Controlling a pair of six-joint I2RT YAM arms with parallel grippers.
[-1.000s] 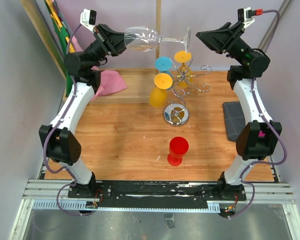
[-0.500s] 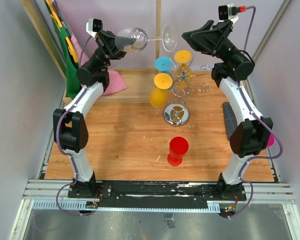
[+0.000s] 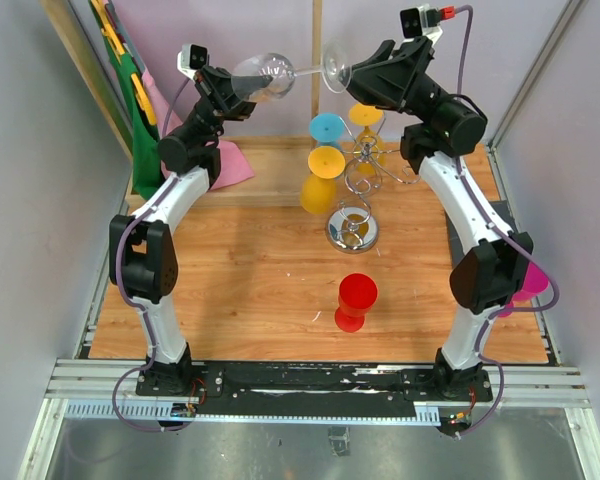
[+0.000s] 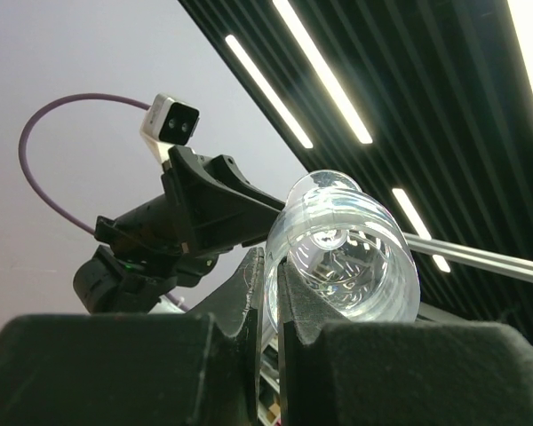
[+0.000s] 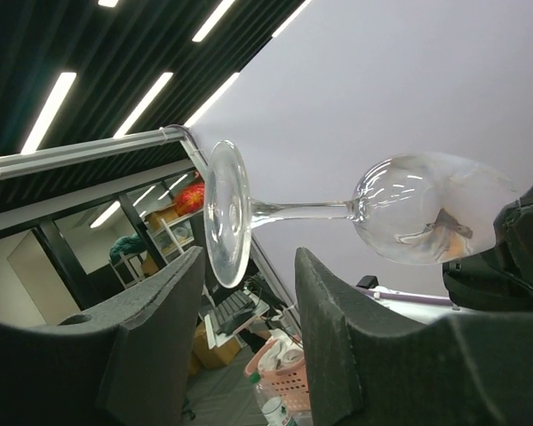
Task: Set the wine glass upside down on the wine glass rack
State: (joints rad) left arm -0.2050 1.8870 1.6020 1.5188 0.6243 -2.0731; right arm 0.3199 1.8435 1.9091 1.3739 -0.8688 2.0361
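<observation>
Wine glass pinched sideways in left end effector, right end effector spread

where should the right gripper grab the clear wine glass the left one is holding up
On the edge of the foot, coming in from the foot end. The wine glass lies sideways in the air, the left gripper pinches the rim of its bowl, and the foot points at the open right gripper, so the foot's edge is free.

Red goblet on the wooden table, pink cloth near its far-left corner, green board beside it
</observation>
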